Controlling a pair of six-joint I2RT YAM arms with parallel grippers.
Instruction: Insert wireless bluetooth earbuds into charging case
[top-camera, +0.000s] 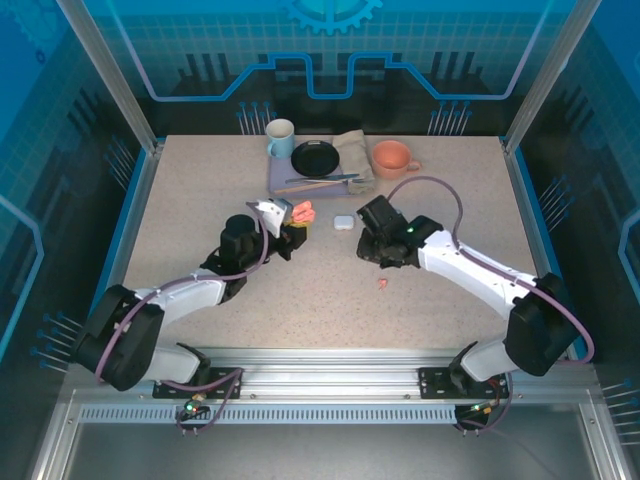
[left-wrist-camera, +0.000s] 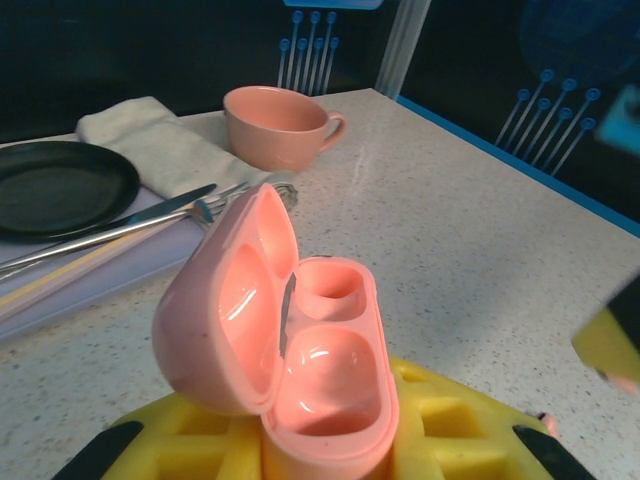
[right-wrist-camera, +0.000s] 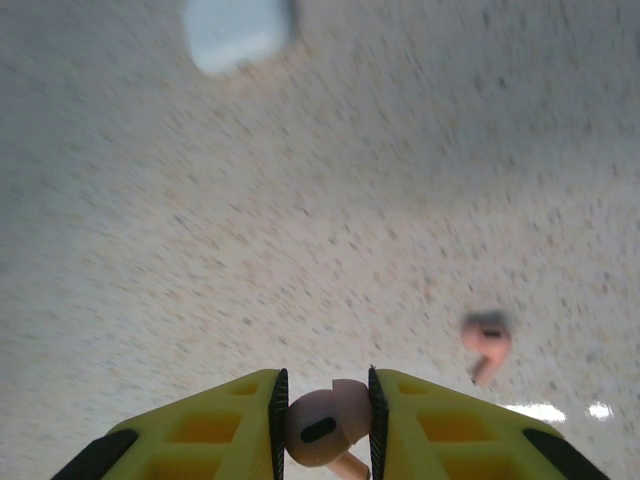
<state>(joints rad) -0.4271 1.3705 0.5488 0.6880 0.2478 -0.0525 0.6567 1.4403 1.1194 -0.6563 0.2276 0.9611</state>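
My left gripper (top-camera: 290, 224) (left-wrist-camera: 325, 445) is shut on a salmon-pink charging case (top-camera: 303, 213) (left-wrist-camera: 325, 385), held upright above the table. Its lid (left-wrist-camera: 220, 300) is swung open to the left and both wells look empty. My right gripper (top-camera: 372, 246) (right-wrist-camera: 324, 415) is shut on a salmon-pink earbud (right-wrist-camera: 315, 432), its stem pointing down, and hovers over the table right of the case. A second pink earbud (top-camera: 383, 283) (right-wrist-camera: 487, 340) lies loose on the table. A small closed white case (top-camera: 343, 222) (right-wrist-camera: 238, 30) sits between the two grippers.
At the back lies a grey mat (top-camera: 282, 186) with a blue mug (top-camera: 280, 138), a black plate (top-camera: 316, 157) (left-wrist-camera: 55, 185), cutlery (top-camera: 320, 181) (left-wrist-camera: 150, 215) and a folded cloth (top-camera: 352, 150). A pink mug (top-camera: 392, 158) (left-wrist-camera: 280, 125) stands to its right.
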